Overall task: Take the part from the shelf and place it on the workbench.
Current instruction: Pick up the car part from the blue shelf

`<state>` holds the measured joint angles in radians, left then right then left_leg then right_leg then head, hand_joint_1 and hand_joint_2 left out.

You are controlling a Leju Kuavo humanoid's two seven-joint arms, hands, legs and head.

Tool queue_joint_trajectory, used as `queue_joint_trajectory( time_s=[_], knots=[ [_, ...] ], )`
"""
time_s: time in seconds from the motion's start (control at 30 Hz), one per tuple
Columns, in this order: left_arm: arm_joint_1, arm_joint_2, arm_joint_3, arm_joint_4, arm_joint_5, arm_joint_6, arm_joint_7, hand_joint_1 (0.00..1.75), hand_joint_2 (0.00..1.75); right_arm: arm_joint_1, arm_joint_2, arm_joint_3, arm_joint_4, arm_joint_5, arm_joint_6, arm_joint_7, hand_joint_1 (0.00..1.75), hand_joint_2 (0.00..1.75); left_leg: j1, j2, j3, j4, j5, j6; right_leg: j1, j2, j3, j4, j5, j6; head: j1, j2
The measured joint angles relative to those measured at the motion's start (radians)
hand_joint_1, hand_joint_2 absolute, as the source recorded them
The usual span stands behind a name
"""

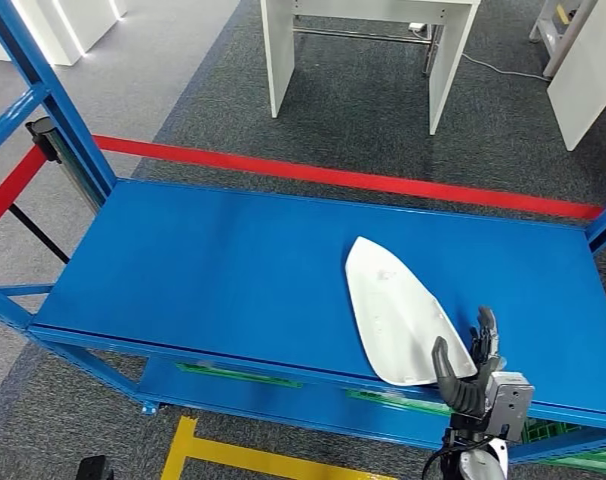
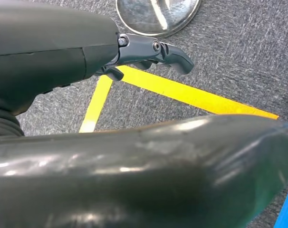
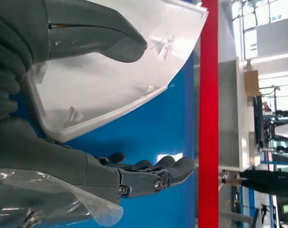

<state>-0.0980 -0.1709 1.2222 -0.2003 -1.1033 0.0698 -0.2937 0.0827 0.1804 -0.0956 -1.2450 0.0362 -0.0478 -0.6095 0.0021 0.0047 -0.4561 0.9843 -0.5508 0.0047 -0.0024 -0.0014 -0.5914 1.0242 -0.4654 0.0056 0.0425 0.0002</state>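
Observation:
The white, teardrop-shaped part (image 1: 394, 310) lies flat on the blue shelf (image 1: 209, 270), right of its middle and close to the front edge. My right hand (image 1: 473, 370) is at the part's near right end. Its thumb (image 3: 92, 28) reaches over the part (image 3: 110, 80), while its fingers (image 3: 153, 173) stretch along the shelf beside it, with a strip of blue showing between them and the part's rim. The part is still on the shelf. My left hand (image 2: 45, 61) hangs over the floor with its fingers (image 2: 153, 50) extended and nothing in it.
Blue shelf uprights (image 1: 51, 90) rise at the left. Behind the shelf, red tape (image 1: 345, 178) crosses the grey carpet in front of a white table (image 1: 360, 50). Yellow floor tape (image 1: 232, 455) lies in front of the shelf, and a green crate (image 1: 587, 440) sits on the lower level at the right.

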Motion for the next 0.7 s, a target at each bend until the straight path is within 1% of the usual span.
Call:
queue_joint_trajectory(
  time_s=[0.17, 0.5, 0.7],
  knots=[
    [0.000, 0.000, 0.000, 0.000, 0.000, 0.000, 0.000, 0.00, 0.00, -0.011, 0.000, -0.015, 0.011, -0.041, 0.045, 0.018, 0.00, 1.75, 0.000, 0.000, 0.001, 0.000, 0.000, 0.000, 0.000, 0.000, 0.001, 0.000, 0.000, 0.001, 0.000, 0.000],
    [0.000, 0.000, 0.000, 0.000, 0.000, 0.000, 0.000, 0.00, 0.00, -0.017, 0.000, -0.026, 0.019, -0.046, 0.052, 0.022, 0.00, 1.75, 0.000, 0.000, 0.004, 0.001, 0.000, 0.000, 0.000, 0.000, 0.005, 0.000, 0.001, 0.001, 0.000, 0.000],
    [0.000, 0.000, 0.000, 0.000, -0.001, 0.000, 0.000, 0.00, 0.00, -0.022, 0.000, -0.028, 0.021, -0.051, 0.064, 0.051, 0.00, 1.75, 0.000, 0.001, 0.005, 0.001, 0.000, 0.000, 0.000, 0.002, 0.005, 0.000, 0.001, 0.002, 0.000, 0.000]
  ],
)
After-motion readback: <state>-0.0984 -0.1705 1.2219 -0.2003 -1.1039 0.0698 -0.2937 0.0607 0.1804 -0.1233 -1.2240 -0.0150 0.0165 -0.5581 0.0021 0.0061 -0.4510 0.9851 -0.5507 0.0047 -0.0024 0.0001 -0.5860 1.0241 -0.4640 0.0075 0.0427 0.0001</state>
